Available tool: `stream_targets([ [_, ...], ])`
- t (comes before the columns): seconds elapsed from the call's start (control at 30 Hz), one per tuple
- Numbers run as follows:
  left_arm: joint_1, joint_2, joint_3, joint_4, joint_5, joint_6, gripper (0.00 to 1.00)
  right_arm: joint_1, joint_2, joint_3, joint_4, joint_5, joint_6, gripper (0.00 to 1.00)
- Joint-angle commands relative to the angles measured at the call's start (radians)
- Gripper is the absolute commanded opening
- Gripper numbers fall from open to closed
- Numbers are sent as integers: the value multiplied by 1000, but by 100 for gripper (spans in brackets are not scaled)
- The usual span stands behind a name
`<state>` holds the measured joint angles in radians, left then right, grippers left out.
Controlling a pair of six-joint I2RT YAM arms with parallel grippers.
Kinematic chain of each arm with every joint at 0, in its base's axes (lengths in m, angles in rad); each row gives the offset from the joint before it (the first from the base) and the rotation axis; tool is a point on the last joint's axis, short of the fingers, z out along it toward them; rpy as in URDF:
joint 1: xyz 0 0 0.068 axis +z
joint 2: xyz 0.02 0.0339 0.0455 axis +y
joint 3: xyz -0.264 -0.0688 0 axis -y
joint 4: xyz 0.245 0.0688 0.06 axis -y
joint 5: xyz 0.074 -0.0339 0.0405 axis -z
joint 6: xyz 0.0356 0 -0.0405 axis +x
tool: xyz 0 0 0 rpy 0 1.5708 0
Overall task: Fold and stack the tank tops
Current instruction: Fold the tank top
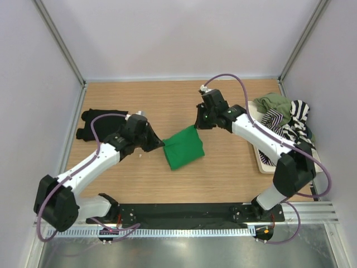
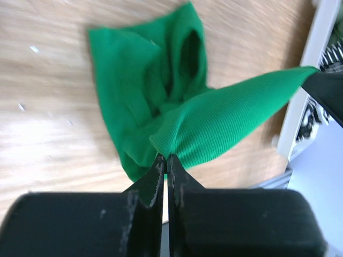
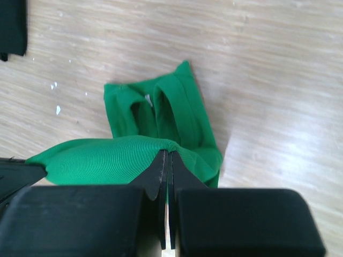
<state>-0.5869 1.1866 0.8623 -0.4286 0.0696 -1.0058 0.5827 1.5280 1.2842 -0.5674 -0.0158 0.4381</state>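
Note:
The bright green tank top [image 1: 184, 147] hangs stretched between both grippers above the middle of the table, its lower part resting on the wood. My left gripper [image 1: 162, 143] is shut on one corner of it [image 2: 177, 140], and the cloth runs taut from there to the right. My right gripper [image 1: 197, 124] is shut on the other corner [image 3: 161, 144], with the straps [image 3: 171, 107] lying on the table beyond. A black tank top [image 1: 103, 123] lies folded at the far left. Olive [image 1: 274, 104] and black-and-white striped [image 1: 293, 120] tank tops are heaped at the right.
A white tray [image 1: 262, 159] holds the heap of garments at the right edge, close to the right arm's elbow. Grey walls enclose the table on three sides. A black rail [image 1: 184, 215] carries both arm bases along the near edge.

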Motion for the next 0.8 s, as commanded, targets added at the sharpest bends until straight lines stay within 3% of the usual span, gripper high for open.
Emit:
stream_targets([
  [0.0, 82, 85, 37, 80, 119, 59, 0, -27, 78, 89, 83, -35, -42, 1],
  [0.33, 255, 312, 125, 160, 205, 116, 0, -53, 349, 297, 147, -52, -38, 1],
  [0.67, 288, 593, 320, 162, 223, 156, 0, -104, 506, 354, 232, -42, 14, 1],
  [0.7, 288, 605, 325, 160, 228, 154, 0, -103, 514, 353, 238, -44, 16, 4],
  [0.77, 288, 622, 333, 160, 226, 156, 9, -104, 523, 348, 235, -29, 21, 24],
])
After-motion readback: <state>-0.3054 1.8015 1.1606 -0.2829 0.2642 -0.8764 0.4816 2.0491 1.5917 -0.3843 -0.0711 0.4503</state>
